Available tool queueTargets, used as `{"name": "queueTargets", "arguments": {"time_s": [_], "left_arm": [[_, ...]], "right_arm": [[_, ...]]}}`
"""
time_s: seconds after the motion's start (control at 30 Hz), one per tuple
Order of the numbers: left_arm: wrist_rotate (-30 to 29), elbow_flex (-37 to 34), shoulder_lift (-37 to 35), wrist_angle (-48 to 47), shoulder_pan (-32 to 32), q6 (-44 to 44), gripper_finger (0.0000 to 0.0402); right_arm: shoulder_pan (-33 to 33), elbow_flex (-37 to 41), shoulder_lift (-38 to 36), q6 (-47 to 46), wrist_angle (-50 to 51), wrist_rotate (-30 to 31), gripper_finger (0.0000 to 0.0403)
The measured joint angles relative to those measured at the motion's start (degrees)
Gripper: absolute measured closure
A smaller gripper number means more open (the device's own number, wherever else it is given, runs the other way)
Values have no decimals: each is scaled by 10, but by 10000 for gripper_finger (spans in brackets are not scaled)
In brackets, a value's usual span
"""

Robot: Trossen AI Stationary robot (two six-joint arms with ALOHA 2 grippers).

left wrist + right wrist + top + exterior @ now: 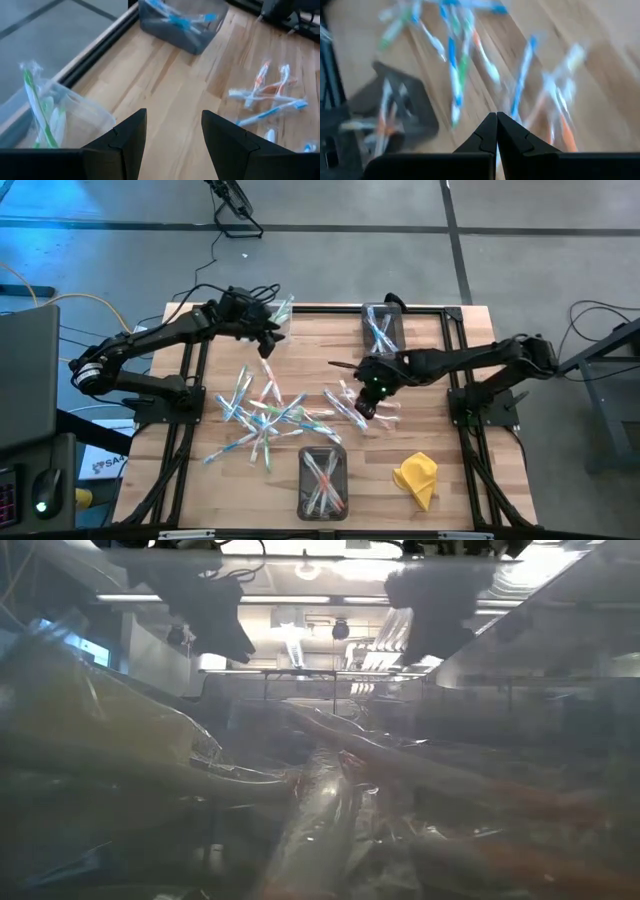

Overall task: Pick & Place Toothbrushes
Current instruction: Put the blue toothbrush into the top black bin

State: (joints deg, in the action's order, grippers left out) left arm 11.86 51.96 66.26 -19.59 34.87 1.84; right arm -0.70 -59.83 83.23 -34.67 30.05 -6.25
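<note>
Many wrapped toothbrushes (270, 412) lie scattered on the middle of the wooden table (440, 430); they have green, blue and orange accents. My right gripper (365, 408) hangs shut over the right end of the pile, with toothbrushes (520, 75) below its fingertips (497, 116) and nothing between them. My left gripper (268, 340) stands open at the far left, beside a clear bin (50, 120) of green toothbrushes; nothing is between its fingers (174, 117).
A bin (383, 328) with blue toothbrushes stands at the far middle, and a bin (323, 483) with orange ones near the front edge. A yellow cloth (416, 478) lies front right. Black frame rails (190, 380) run along the table's sides. Clear plastic fills the low view.
</note>
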Motion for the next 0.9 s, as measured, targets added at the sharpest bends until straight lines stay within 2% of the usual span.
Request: {"name": "queueTargets", "arguments": {"time_s": [0.13,0.23,0.37,0.6,0.77,0.9], "left_arm": [[0,0,0,19,0,1,215],[0,0,0,24,0,20,215],[0,0,0,24,0,35,215],[0,0,0,27,0,36,215],[-7,0,0,27,0,36,215],[-9,0,0,28,0,36,215]], "right_arm": [[-5,0,2,44,-83,18,401],[-9,-1,5,18,-127,56,401],[-17,-1,7,-1,-140,66,401],[-17,-29,21,-15,-137,75,401],[-13,-97,91,-16,-79,82,401],[-23,-140,141,-54,-36,91,401]]}}
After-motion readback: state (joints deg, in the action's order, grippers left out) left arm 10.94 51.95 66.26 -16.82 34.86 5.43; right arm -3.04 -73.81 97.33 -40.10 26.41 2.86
